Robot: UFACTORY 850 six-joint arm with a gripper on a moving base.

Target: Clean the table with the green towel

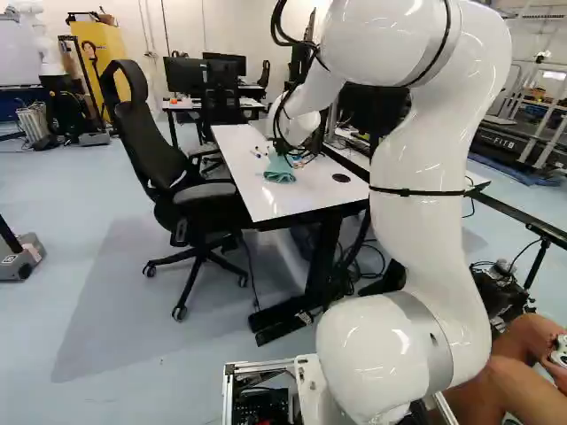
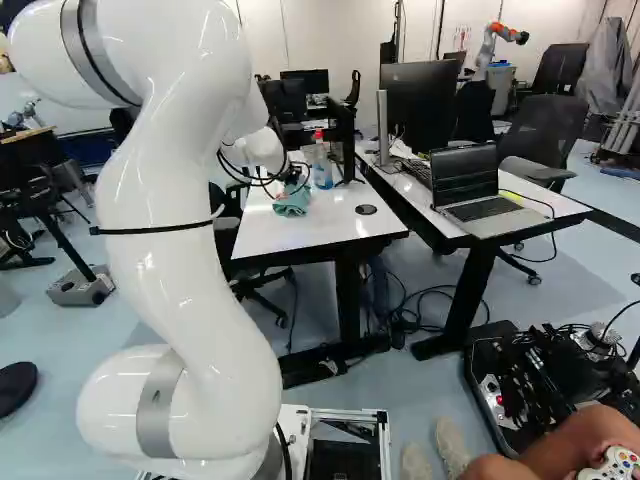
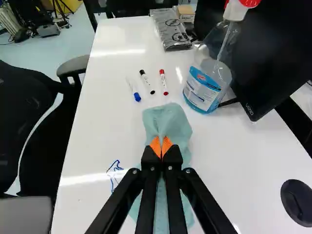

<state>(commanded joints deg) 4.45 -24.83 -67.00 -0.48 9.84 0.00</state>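
Observation:
At the arm's far end my gripper (image 1: 285, 149) is low over the white table (image 1: 251, 197), partly hidden by cables. In the wrist view the gripper (image 3: 161, 147) is shut on the green towel (image 3: 168, 119), its orange pads pinching the cloth near its middle. The towel hangs from the gripper, ahead of the fingers and beneath them; in the right base view the towel (image 2: 293, 203) looks bunched. Blue scribbled marks (image 3: 115, 170) are on the tabletop just beside the towel.
Beyond the towel lie a blue marker (image 3: 137, 96), a black marker (image 3: 147, 83) and a red marker (image 3: 164, 83). Near them stand a spray bottle (image 3: 204, 83) and a monitor (image 3: 273, 58). An office chair (image 1: 199, 190) adjoins the table. A laptop (image 2: 480, 190) sits on another table.

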